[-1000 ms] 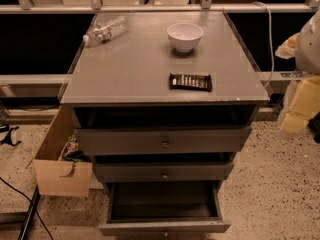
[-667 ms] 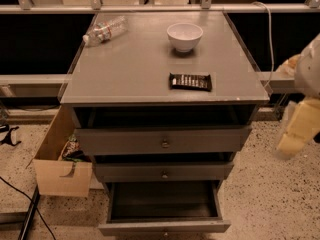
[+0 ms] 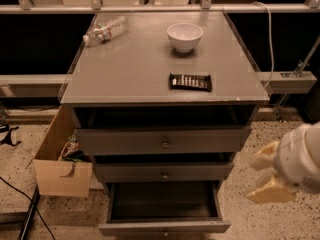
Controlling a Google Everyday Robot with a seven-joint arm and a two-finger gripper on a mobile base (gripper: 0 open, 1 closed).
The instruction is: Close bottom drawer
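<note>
The bottom drawer (image 3: 164, 227) is the lowest of three dark-grey drawers in a grey cabinet. It is pulled far out, and its shallow grey box is empty. Its front edge sits at the bottom of the camera view, with the knob barely showing. The middle drawer (image 3: 164, 172) and the top drawer (image 3: 163, 141) stand slightly out. My gripper (image 3: 265, 176), with pale yellow fingers on a white wrist, hangs at the right of the cabinet, level with the middle and bottom drawers and apart from them. The fingers are spread and hold nothing.
On the cabinet top (image 3: 125, 69) lie a plastic bottle (image 3: 104, 31), a white bowl (image 3: 184, 36) and a dark snack bar (image 3: 190, 82). An open cardboard box (image 3: 62, 161) stands at the cabinet's left. A black cable (image 3: 20, 199) runs over the speckled floor.
My gripper has moved down and to the left, from beside the cabinet top to the level of the lower drawers. The drawers have not moved.
</note>
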